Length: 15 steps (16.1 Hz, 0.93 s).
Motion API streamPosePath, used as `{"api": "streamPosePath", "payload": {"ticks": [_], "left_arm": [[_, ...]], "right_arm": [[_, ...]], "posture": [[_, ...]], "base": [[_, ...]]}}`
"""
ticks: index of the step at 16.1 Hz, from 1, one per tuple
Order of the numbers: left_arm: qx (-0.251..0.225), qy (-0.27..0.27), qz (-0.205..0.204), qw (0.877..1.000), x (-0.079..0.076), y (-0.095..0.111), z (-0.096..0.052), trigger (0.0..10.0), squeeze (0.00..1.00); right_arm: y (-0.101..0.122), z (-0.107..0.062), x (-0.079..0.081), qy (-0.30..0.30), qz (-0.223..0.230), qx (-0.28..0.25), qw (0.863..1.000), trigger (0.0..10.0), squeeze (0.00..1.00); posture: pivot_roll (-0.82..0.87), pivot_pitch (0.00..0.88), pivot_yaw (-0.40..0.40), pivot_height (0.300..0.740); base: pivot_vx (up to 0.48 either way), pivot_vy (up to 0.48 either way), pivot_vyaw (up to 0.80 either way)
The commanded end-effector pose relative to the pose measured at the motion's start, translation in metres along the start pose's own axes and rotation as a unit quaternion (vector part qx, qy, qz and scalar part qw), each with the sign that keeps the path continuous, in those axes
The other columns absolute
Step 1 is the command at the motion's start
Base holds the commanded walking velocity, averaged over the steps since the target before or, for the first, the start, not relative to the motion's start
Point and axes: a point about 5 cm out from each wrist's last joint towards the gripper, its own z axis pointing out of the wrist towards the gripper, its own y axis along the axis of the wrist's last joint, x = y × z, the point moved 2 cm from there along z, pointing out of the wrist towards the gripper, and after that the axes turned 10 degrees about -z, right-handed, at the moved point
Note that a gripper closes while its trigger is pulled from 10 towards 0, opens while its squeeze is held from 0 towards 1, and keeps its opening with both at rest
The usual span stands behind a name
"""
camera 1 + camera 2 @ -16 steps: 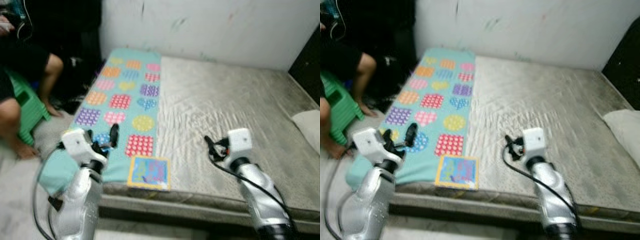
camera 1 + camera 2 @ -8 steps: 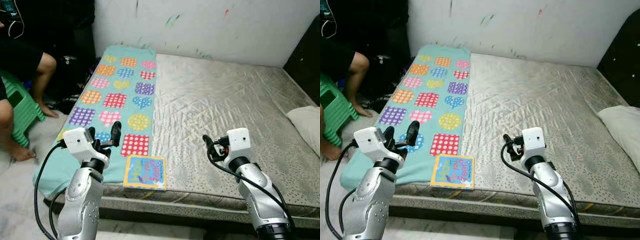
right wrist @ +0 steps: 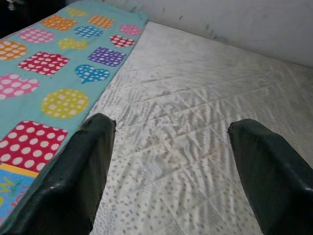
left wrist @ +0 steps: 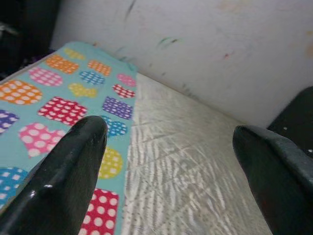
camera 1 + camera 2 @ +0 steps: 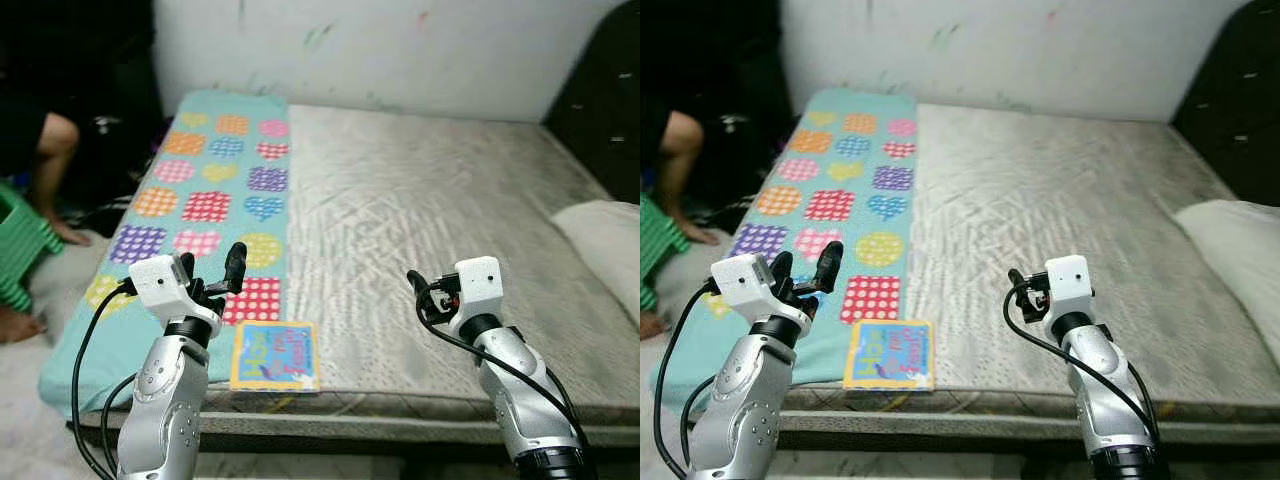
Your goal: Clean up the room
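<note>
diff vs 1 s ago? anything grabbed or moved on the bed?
Nothing grabbed or released. The whole scene slid left in both eye views, so the camera moved, not the things. The left gripper and right gripper hover open and empty as before. The square picture book stays at the mattress's near edge, partly on the teal dotted-patch blanket.

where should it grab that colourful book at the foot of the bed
Best bet: the near edge of the book. It lies flat on the teal blanket at the mattress edge, so that side is easiest to pinch. The open left tool hovers high over the bed, left of the book; coming in low from the front probably suits.
</note>
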Motion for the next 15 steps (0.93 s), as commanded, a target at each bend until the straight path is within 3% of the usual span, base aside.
{"api": "streamPosePath", "payload": {"ticks": [1, 7, 13, 15], "left_arm": [[-0.002, -0.008, -0.001, 1.000, -0.0039, 0.0012, 0.0004, 10.0, 0.00], [0.001, -0.005, 0.001, 1.000, -0.0030, 0.0010, 0.0012, 10.0, 0.00], [0.006, 0.010, 0.004, 1.000, 0.0008, -0.0012, 0.0022, 10.0, 0.00], [0.009, 0.017, -0.001, 1.000, 0.0024, -0.0024, 0.0024, 10.0, 0.00]], "right_arm": [[-0.0009, 0.0001, -0.0038, -0.005, -0.001, 0.002, 1.000, 10.0, 0.00], [-0.0020, -0.0001, -0.0032, -0.005, -0.002, 0.004, 1.000, 10.0, 0.00], [-0.0029, -0.0009, -0.0036, -0.003, -0.012, 0.004, 1.000, 10.0, 0.00], [-0.0029, -0.0006, -0.0031, -0.002, -0.013, 0.004, 1.000, 10.0, 0.00]], "posture": [[-0.06, 0.000, -0.066, 0.740], [-0.06, 0.000, -0.063, 0.740], [-0.06, 0.000, -0.066, 0.740], [-0.06, 0.000, -0.068, 0.740]], "base": [[0.304, 0.000, 0.00], [0.302, 0.000, 0.00], [0.000, 0.000, 0.00], [0.000, 0.000, 0.72]]}}
